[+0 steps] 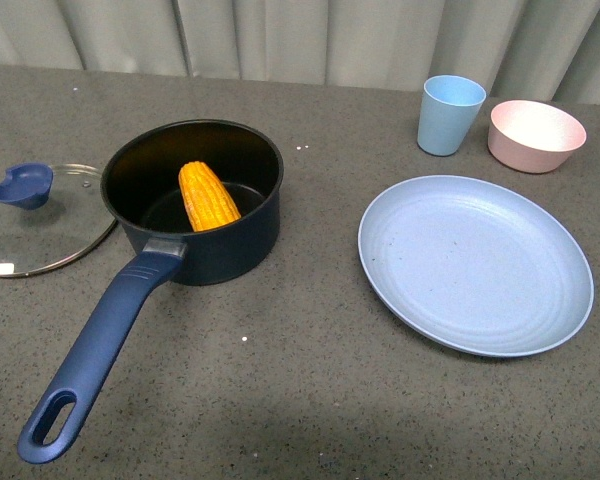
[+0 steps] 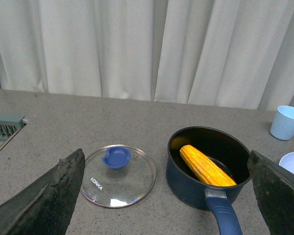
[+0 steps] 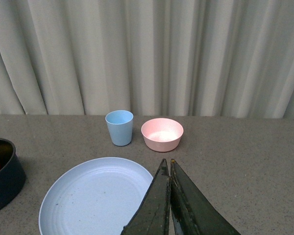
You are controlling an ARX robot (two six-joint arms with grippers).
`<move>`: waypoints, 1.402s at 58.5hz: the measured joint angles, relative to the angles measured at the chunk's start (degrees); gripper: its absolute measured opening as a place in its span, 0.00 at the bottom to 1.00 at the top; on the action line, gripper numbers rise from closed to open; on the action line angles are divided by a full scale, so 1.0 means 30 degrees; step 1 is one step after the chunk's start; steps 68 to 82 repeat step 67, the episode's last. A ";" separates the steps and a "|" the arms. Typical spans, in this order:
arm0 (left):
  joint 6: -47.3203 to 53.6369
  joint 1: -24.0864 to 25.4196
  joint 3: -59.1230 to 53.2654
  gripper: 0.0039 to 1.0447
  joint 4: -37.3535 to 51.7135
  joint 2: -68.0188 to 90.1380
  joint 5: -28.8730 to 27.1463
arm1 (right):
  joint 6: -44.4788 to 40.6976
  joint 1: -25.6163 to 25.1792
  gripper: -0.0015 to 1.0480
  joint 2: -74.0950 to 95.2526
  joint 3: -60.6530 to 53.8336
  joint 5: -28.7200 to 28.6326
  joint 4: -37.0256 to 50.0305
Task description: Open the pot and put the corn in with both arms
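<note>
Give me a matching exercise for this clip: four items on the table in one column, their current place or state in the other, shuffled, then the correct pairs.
Column A
1. corn
2. glass lid
3. blue plate
4. pink bowl

Column B
a. nothing on it, on the table beside the pot
b. leaning inside the pot
c. next to the blue cup, near the curtain
d. flat on the table, off the pot, knob up

Pairs: 1-b, 2-d, 3-a, 4-c
</note>
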 joint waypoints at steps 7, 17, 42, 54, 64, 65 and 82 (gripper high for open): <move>-0.0007 0.0000 0.0000 0.94 0.0000 0.0000 0.0000 | -0.0022 0.0000 0.10 0.0000 0.0000 0.0000 -0.0015; 0.0000 0.0000 0.0000 0.94 0.0000 0.0000 -0.0007 | -0.0022 0.0000 0.46 -0.0015 0.0000 -0.0007 -0.0015; -0.0007 0.0000 0.0000 0.94 0.0000 0.0000 -0.0007 | -0.0015 0.0000 0.91 -0.0015 0.0000 0.0000 -0.0015; -0.0007 0.0000 0.0000 0.94 0.0000 0.0000 -0.0007 | -0.0015 0.0000 0.91 -0.0015 0.0000 -0.0007 -0.0015; 0.0000 0.0000 0.0000 0.94 0.0000 0.0000 -0.0007 | -0.0007 0.0000 0.91 -0.0015 0.0000 0.0000 -0.0015; -0.0007 0.0000 0.0000 0.94 0.0000 0.0000 0.0000 | -0.0015 0.0000 0.91 -0.0015 0.0000 -0.0007 -0.0015; 0.0000 0.0000 0.0000 0.94 0.0000 0.0000 -0.0007 | -0.0015 0.0000 0.91 -0.0015 0.0000 0.0000 -0.0015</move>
